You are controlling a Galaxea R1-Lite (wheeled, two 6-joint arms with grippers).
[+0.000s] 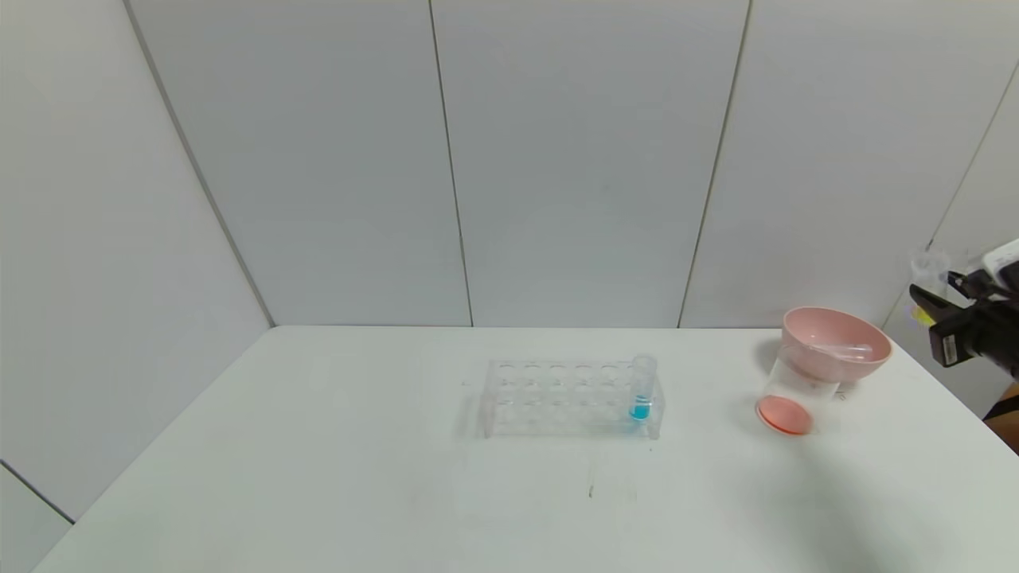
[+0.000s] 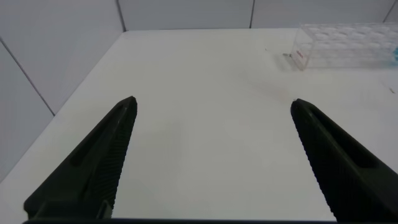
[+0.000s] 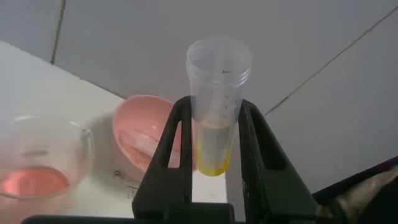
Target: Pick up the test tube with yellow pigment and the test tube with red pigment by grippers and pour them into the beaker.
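My right gripper (image 1: 933,290) hangs at the far right edge, above and right of the beaker, shut on the test tube with yellow pigment (image 1: 923,316). In the right wrist view the tube (image 3: 214,124) stands upright between the fingers (image 3: 177,143), yellow liquid at its bottom. The beaker (image 1: 784,402) stands on the table's right side with red-orange liquid in it. No tube holding red pigment is in view; a clear, empty-looking tube (image 1: 840,350) lies in the pink bowl. My left gripper (image 2: 212,101) is open over bare table, out of the head view.
A pink bowl stands on the table behind the beaker. A clear tube rack (image 1: 557,398) stands mid-table with a blue-liquid tube (image 1: 641,394) at its right end. Grey walls close in behind and at both sides.
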